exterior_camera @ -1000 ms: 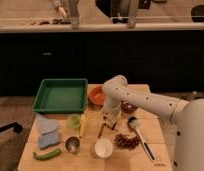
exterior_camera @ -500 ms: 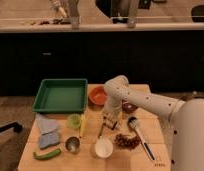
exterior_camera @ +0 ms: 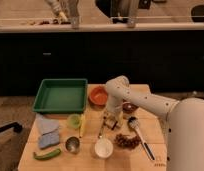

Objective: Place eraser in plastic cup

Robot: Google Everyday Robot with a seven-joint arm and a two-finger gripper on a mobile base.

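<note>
Gripper (exterior_camera: 110,119) on the white arm points down at mid-table (exterior_camera: 90,161), its grip open, the small whitish, dark-banded eraser (exterior_camera: 114,124) right at its tip, the light-green plastic cup (exterior_camera: 74,120) apart on the left of the view, below the green tray (exterior_camera: 61,95).

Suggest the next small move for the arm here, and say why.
Probably settle low and close the open gripper. The gripper sits low at the table with the eraser seemingly right at it, while the light-green plastic cup stands apart further left in view, beyond a yellow piece; rising after that should clear that before moving across.
</note>
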